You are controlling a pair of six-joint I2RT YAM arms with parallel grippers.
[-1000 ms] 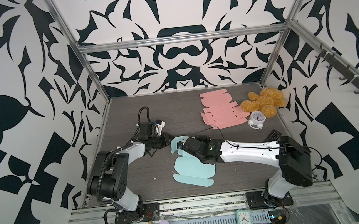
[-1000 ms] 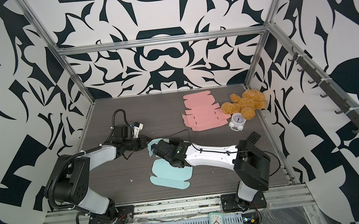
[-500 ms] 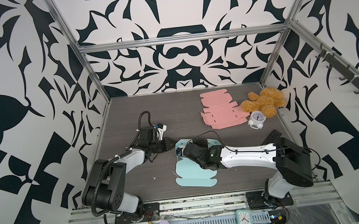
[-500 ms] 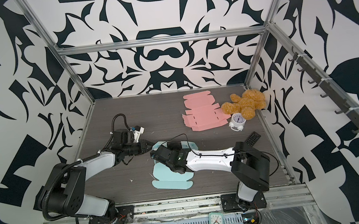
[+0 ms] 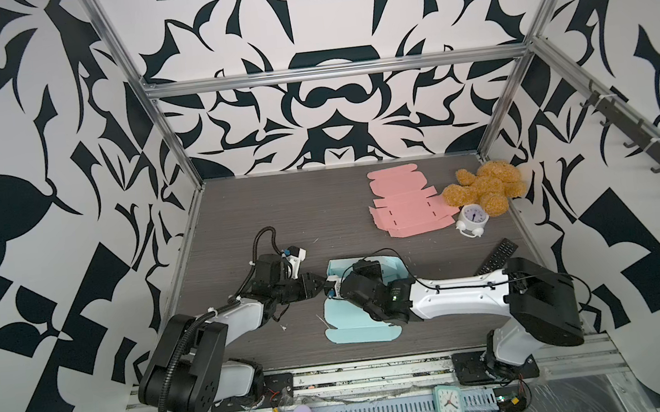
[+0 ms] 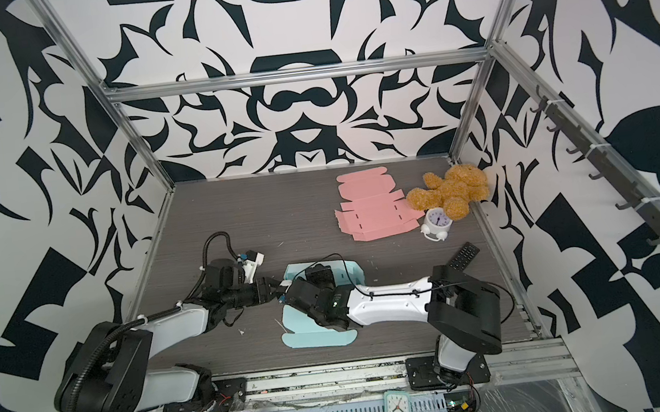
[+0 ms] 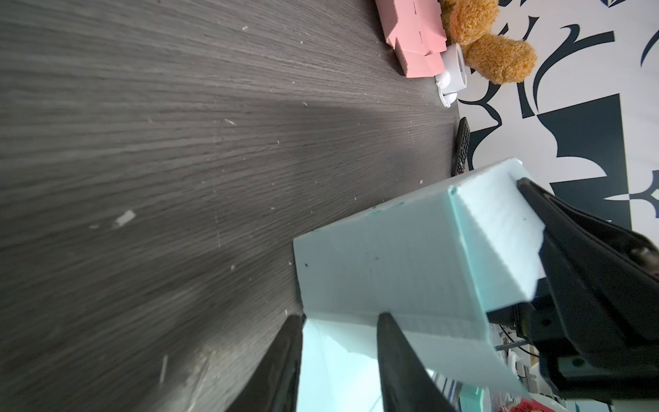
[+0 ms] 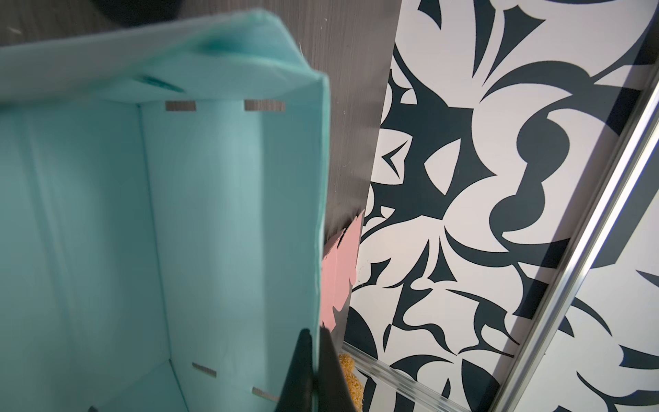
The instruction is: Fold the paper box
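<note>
The teal paper box [image 5: 354, 330] [image 6: 313, 338] lies mid-table. Its walls are partly raised and its lid panel lies flat toward the front. My right gripper [image 5: 361, 264] [image 6: 316, 270] reaches down onto it. In the right wrist view this gripper [image 8: 314, 333] is shut on the top edge of a long wall, beside the open box interior [image 8: 89, 232]. My left gripper [image 5: 322, 289] [image 6: 275, 294] sits at the box's left end. In the left wrist view its jaws [image 7: 338, 317] stand open at the foot of the tilted end wall [image 7: 385, 257], clamping nothing.
At the back right lie a flat pink box blank [image 5: 407, 203], a brown teddy [image 5: 485, 186] and a small white alarm clock [image 5: 472, 219]. A black remote [image 5: 496, 254] lies by the right wall. Patterned walls close in three sides of the table.
The left gripper has moved toward the front to the box's left end, and its jaws have spread. The right gripper, still clamped, has turned the box squarer to the table front.
</note>
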